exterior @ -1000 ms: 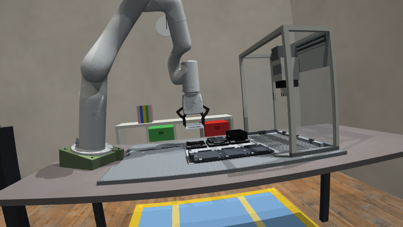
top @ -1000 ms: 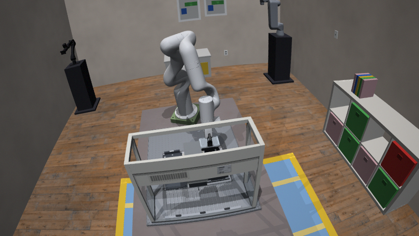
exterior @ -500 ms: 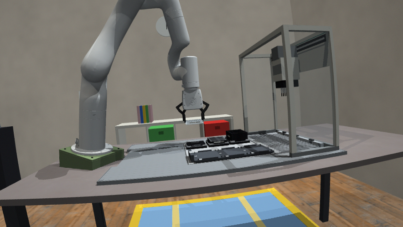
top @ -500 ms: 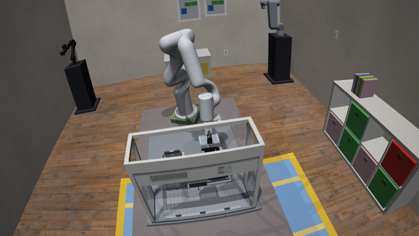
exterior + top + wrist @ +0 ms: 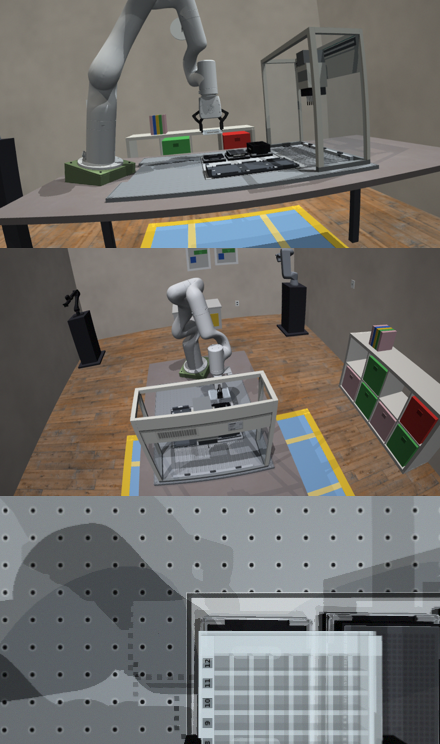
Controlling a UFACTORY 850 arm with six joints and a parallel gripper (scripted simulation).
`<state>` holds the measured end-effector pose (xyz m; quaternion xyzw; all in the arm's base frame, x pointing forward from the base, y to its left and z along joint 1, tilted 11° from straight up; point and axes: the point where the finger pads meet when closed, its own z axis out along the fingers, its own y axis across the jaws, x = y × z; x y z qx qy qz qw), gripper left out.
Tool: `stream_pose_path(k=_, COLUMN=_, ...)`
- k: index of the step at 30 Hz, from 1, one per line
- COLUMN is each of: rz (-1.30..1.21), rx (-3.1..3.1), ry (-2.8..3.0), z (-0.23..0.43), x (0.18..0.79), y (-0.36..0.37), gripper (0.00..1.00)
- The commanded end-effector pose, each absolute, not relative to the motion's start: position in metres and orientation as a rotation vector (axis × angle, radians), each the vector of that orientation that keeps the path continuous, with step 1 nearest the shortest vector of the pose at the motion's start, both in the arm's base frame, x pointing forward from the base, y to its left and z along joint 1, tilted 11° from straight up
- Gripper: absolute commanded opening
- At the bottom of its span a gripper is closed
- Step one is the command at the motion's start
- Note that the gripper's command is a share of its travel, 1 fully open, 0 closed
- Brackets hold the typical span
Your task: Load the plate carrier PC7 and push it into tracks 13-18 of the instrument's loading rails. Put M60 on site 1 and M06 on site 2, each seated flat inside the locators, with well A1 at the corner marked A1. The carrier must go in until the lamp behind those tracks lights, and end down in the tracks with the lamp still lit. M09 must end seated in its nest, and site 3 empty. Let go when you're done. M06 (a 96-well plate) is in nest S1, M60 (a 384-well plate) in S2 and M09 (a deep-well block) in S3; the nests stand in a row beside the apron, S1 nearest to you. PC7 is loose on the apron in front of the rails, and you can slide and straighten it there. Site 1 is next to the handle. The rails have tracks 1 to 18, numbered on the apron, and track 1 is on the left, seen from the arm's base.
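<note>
Hanging high over nest S1, the hand pinches the clear plate M06 level, while carrier PC7 lies below on the worktop, its long axis running toward the rails.

Even soft light, overlapping shadows, sharp.

My claw has black fingers under a pale grey body. The plate it grips is translucent white with a grid of pale lines and dark number labels down its left edge. Below, the apron is grey with rows of black dots. Lower left in the exterior view, my base is green. At upper right in the wrist view, a nest is black with a light rim.
</note>
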<state>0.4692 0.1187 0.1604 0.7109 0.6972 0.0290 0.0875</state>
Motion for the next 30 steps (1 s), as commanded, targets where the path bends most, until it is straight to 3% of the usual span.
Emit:
stream_pose_path(k=1, rz=0.085, rx=2.088, ry=2.105, z=0.163, x=0.475, y=0.107, gripper=0.0)
stream_pose_path(k=30, rz=0.085, rx=2.088, ry=2.104, z=0.182, x=0.532, y=-0.014, gripper=0.0)
